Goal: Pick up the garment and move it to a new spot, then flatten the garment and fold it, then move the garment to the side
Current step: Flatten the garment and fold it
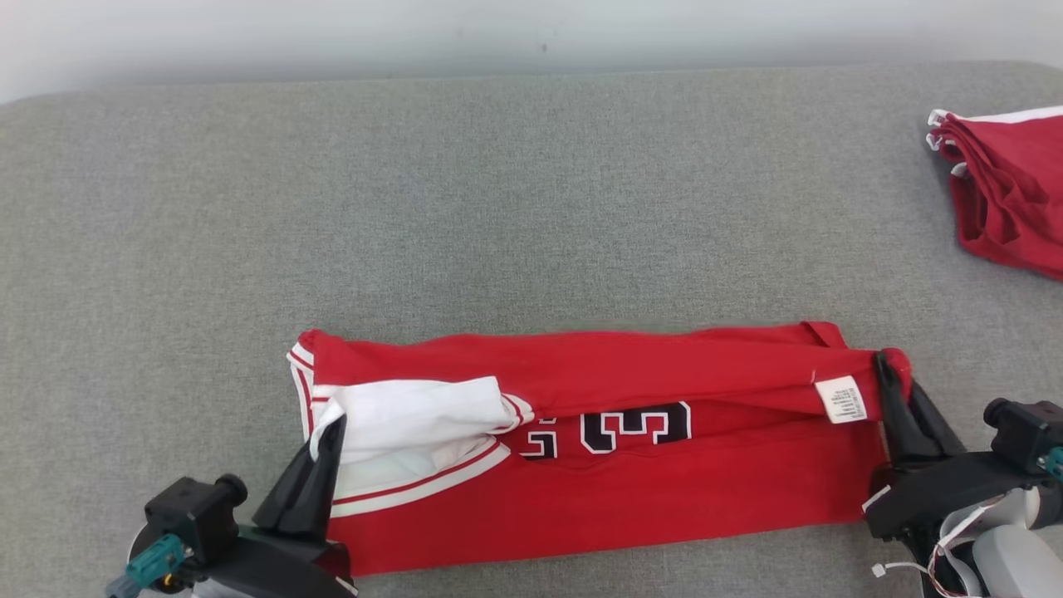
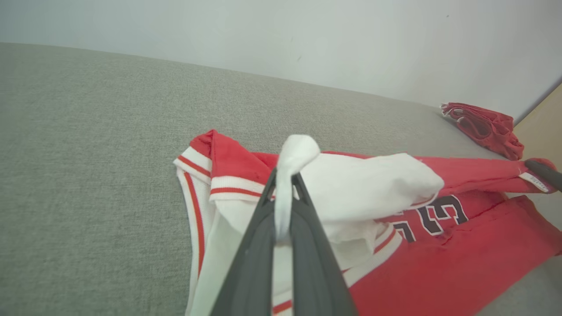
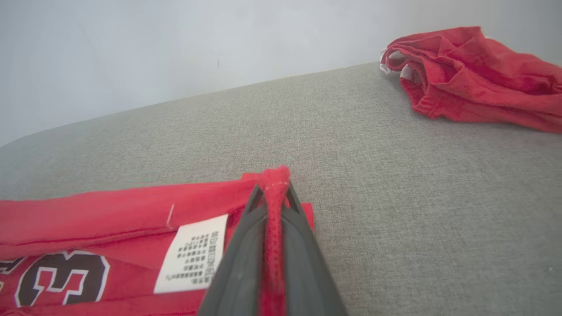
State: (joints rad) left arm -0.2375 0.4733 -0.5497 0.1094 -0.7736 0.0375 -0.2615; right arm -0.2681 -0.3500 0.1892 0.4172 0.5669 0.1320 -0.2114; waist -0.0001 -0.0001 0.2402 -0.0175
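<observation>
The garment (image 1: 631,482) is a red jersey with white trim and black numbers, lying as a long band across the near part of the grey surface. My left gripper (image 1: 332,425) is shut on a white fold at its left end, and white cloth bulges out past the fingertips (image 2: 293,153). My right gripper (image 1: 882,359) is shut on the red edge at its right end, beside the white care label (image 1: 840,399). A red seam (image 3: 275,193) is pinched between the right fingers.
A second red garment (image 1: 1009,191) lies bunched at the far right of the grey padded surface (image 1: 498,208), and also shows as a heap (image 3: 474,74) close to the pale wall. A tan panel (image 2: 544,127) stands beyond the surface's right end.
</observation>
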